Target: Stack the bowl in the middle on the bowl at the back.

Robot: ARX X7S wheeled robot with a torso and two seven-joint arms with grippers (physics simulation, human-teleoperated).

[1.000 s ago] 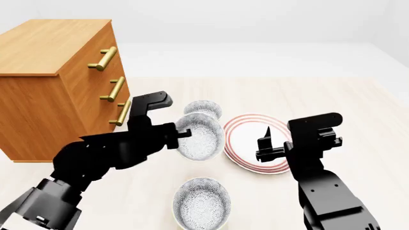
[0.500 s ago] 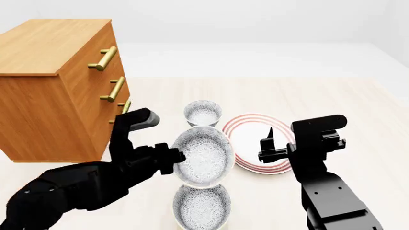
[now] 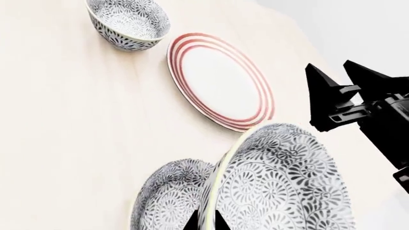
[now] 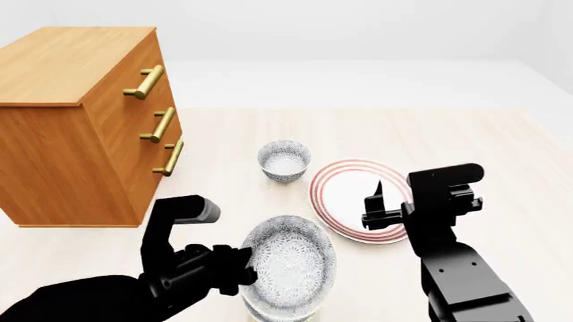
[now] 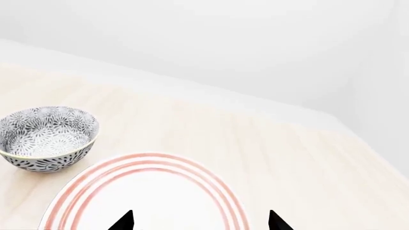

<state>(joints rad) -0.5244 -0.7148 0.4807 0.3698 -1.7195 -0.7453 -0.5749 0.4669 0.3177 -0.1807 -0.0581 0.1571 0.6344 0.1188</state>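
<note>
- Since a second ago, in the head view, the left gripper (image 4: 243, 274) has dropped from mid-frame beside the back bowl to the lower left centre, carrying the bowl in the middle (image 4: 288, 263) with it; half a second ago that bowl hung higher, with the front bowl in full view beneath it.
- At the upper left of the head view stands a wooden dresser (image 4: 80, 121) with three brass handles down its front.
- Low in the frame, just right of the left arm, the left gripper pinches the rim of the bowl in the middle, which is lifted, tilted, and showing its pale inside.
- Only a sliver of the front bowl (image 4: 268, 314) shows at the bottom edge, under the held one; the left wrist view shows it (image 3: 169, 196) just beside the held bowl (image 3: 281, 182), though whether they touch I cannot tell.
- Above centre, the bowl at the back (image 4: 284, 160) sits upright on the light wooden table (image 4: 430, 134), well apart from the held bowl.
- Right of it lies the red-ringed white plate (image 4: 345, 188), flat on the table.
- At the right, the right gripper (image 4: 376, 201) hovers over the plate's right part, its fingers spread apart and holding nothing; its wrist view shows both fingertips (image 5: 124, 220) set wide over the plate (image 5: 147, 191).
</note>
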